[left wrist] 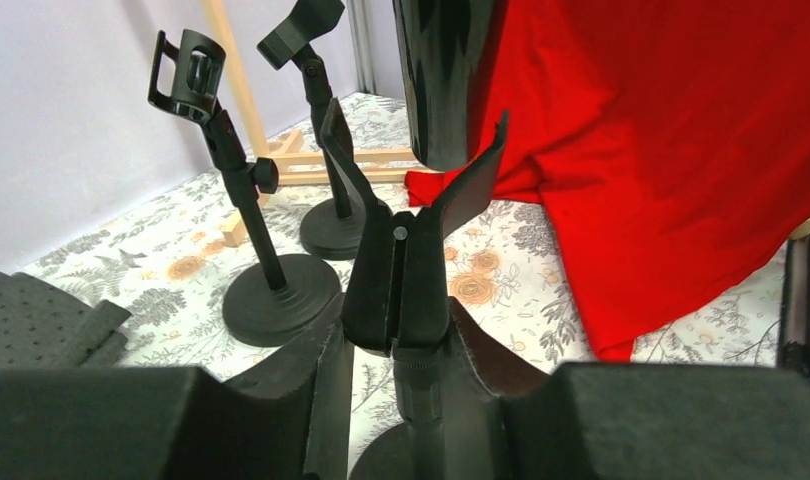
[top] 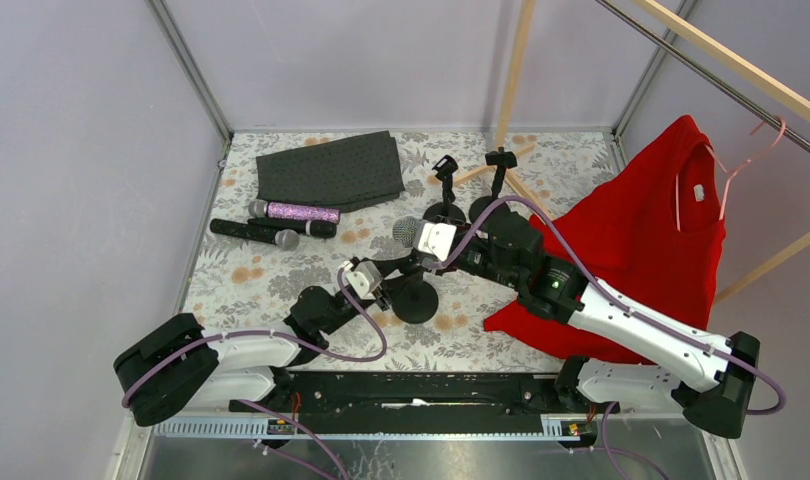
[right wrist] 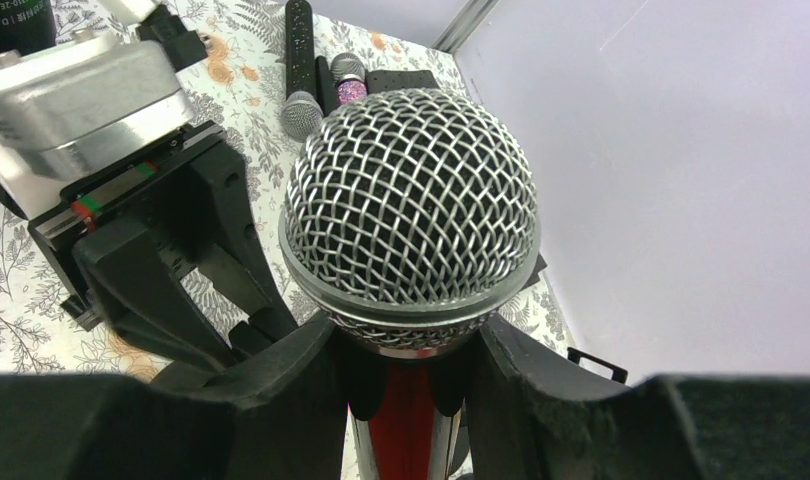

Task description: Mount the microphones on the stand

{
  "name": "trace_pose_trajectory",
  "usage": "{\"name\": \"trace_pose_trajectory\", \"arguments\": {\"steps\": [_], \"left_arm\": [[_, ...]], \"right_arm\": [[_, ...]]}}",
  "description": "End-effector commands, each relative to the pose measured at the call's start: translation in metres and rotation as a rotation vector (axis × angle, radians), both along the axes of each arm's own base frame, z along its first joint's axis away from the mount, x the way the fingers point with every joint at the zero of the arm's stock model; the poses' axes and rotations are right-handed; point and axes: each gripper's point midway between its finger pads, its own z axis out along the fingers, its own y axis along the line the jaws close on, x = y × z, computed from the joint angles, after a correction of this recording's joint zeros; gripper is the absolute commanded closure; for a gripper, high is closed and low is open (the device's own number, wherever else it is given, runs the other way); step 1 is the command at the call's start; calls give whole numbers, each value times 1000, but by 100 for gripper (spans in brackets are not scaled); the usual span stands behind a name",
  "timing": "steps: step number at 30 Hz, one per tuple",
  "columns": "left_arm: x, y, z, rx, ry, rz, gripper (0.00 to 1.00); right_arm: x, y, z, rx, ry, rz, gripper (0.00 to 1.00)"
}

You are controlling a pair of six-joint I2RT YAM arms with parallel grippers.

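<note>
Much of the held microphone (right wrist: 411,210) is hidden: in the right wrist view only its round mesh head shows above the right gripper (right wrist: 411,375), whose 2 fingers are clamped on the body just below the head. In the left wrist view the body's upper part is cut off by the top edge. Its glossy black lower end hangs just above the forked clip (left wrist: 406,250) of the nearest stand (top: 414,300); whether they touch cannot be told. The left gripper (left wrist: 406,385) is closed tight on that stand's stem right beneath the clip, and its fingers cover most of the round base. Just beyond this gripper's fingertips, 2 other stands (left wrist: 271,290) rise upright, their clips tilted. Well beyond and to the left of both grippers, a purple glitter microphone (top: 303,212) and 2 black microphones (top: 251,231) lie close together on the floral table (top: 271,290). The black one nearest the purple is hard to separate from it. A grey cloth (top: 331,170) lies just past them. To the right of the right gripper, a red shirt (top: 641,240) drapes down onto the table.
</note>
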Motion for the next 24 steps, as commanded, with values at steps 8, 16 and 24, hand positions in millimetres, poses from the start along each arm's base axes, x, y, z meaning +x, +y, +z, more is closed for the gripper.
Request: {"name": "trace_pose_trajectory", "arguments": {"steps": [8,16,24], "left_arm": [[1,5,25,-69,-52,21,100],[-1,6,26,-80,-52,15,100],[-3,5,26,-88,-48,2,100]], "right_arm": [[-9,22,-1,32,26,104,100],[-9,30,-22,18,49,126,100],[-11,32,-37,15,73,133,100]]}}
